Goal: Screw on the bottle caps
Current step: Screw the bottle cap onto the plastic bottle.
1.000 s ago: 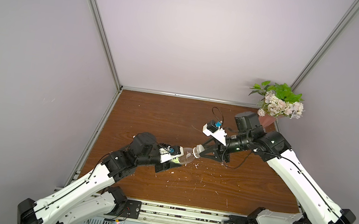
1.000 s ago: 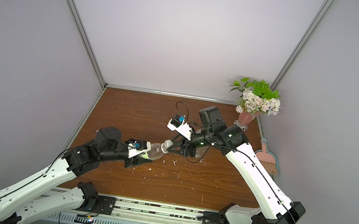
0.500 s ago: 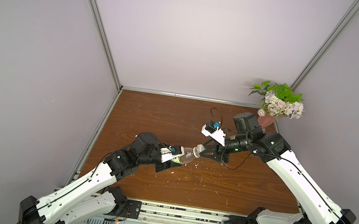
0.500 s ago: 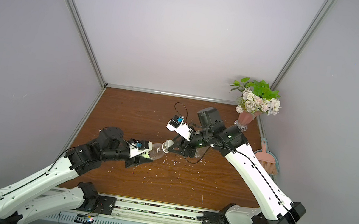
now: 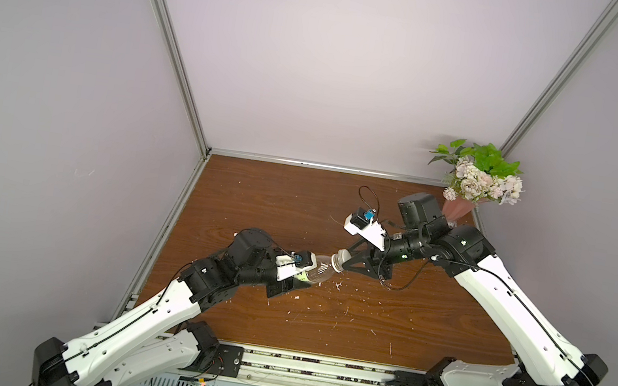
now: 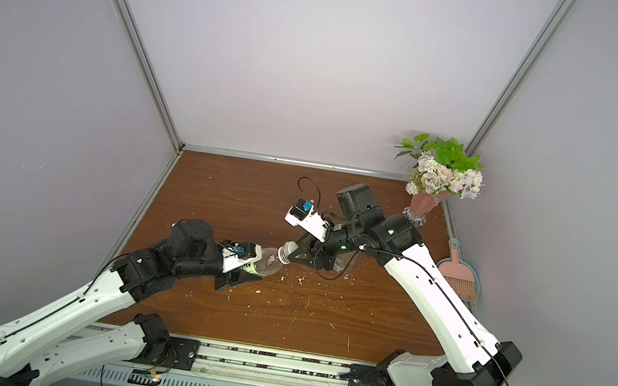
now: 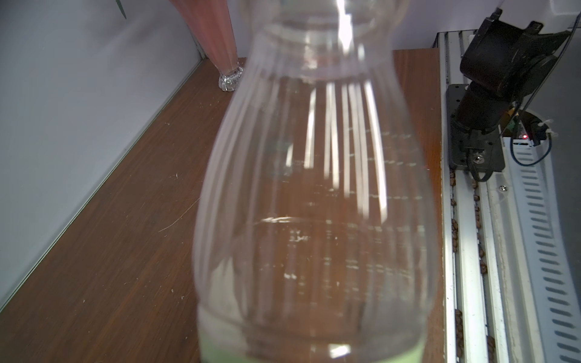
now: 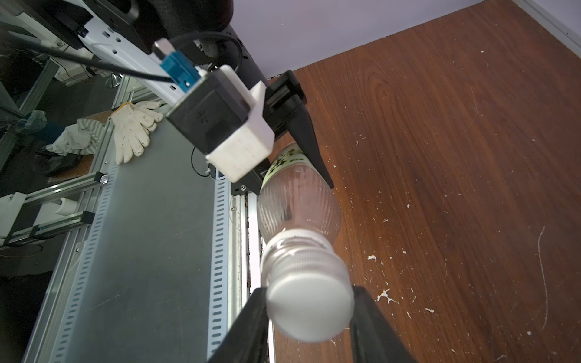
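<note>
Here's the brown wood-grain table (image 5: 296, 209), and two white-and-black arms reach in over it, the left arm (image 5: 156, 312) and the right arm (image 5: 510, 307), meeting near the middle. Between them, lifted off the table and tipped almost on its side, is one clear ribbed bottle (image 5: 322, 273) with a yellow-green label at its base end and its neck pointing at the right arm. The left claw (image 5: 302, 282) is clamped on the labelled lower body. In the left wrist view the see-through shoulder fills the picture. What looks like a second clear bottle (image 6: 346, 264) sits mostly hidden under the right arm in a top view; I cannot tell more about it. Now the small stuff: one round white cap (image 8: 309, 309) sits on the held bottle's neck, with the threads showing just beneath it. The right claw (image 8: 309, 301) has a black finger pressed on each side of it. That's two arms, one cap in sight and many white crumbs (image 5: 326, 288) scattered across the table below.
</note>
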